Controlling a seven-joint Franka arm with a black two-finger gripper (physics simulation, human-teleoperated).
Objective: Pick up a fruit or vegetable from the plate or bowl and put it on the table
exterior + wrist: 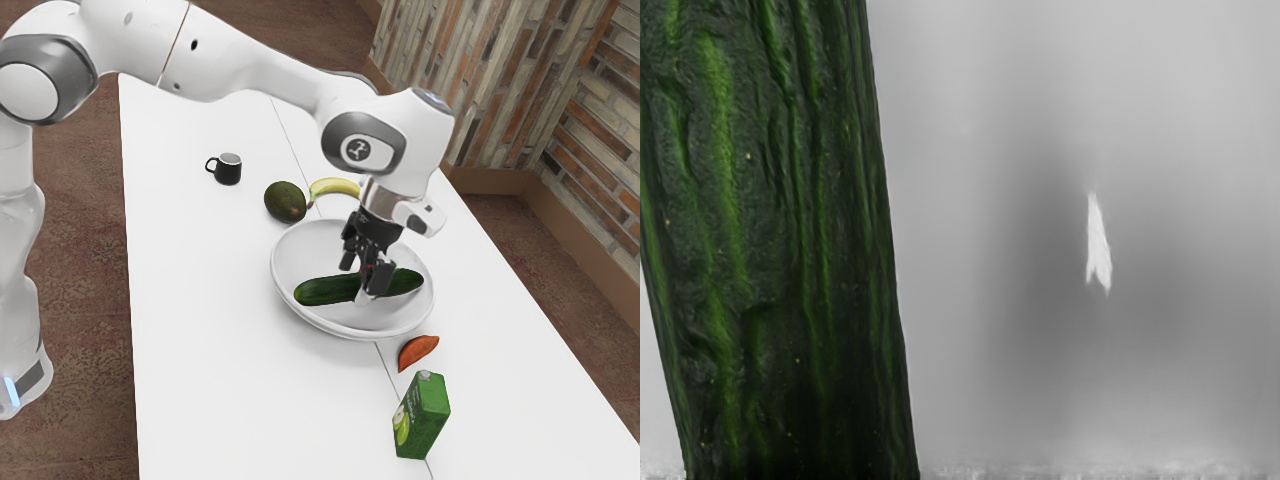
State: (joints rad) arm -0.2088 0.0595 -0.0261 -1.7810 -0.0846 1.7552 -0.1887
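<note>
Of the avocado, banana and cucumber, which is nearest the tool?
The cucumber: long, dark green, in the bowl, by the tool. Avocado and banana lie on the table.

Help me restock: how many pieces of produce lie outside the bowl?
3: avocado and banana, toward the mug; orange-red piece, by the carton. The arm may hide more.

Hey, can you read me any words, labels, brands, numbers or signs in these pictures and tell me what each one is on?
No word, brand or number can be read.
Green carton: print on its side, too small to read.
White arm: a round emblem on a dark patch, with no letters I can make out.
</note>
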